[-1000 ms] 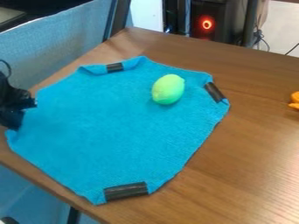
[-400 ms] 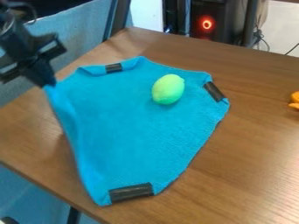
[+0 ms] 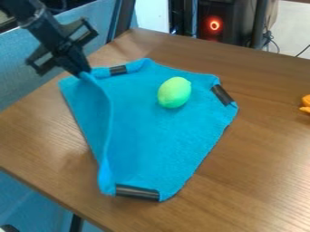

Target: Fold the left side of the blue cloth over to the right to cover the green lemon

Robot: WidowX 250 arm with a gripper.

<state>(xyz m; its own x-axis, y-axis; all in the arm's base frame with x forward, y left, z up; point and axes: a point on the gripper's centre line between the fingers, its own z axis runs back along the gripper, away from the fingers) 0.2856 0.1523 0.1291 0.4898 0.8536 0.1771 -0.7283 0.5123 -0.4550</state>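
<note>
1. Because my jaws pinch only the raised edge of the blue cloth (image 3: 157, 136), a sharp pull could slip it free.
2. Resting unheld on the cloth near its far-side black strip (image 3: 221, 94), the green toy lemon (image 3: 174, 92) might roll onto the bench (image 3: 260, 154) if I drag the fabric.
3. Too much tension along the fold could shift the whole cloth.

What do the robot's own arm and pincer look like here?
The arm is black, with a slim, straight lower section and lighter sheen on its upper part. The pincer is black too, narrowing toward its tip, with an angular, open-framed bracket on each side. I can't make out any markings.
</note>
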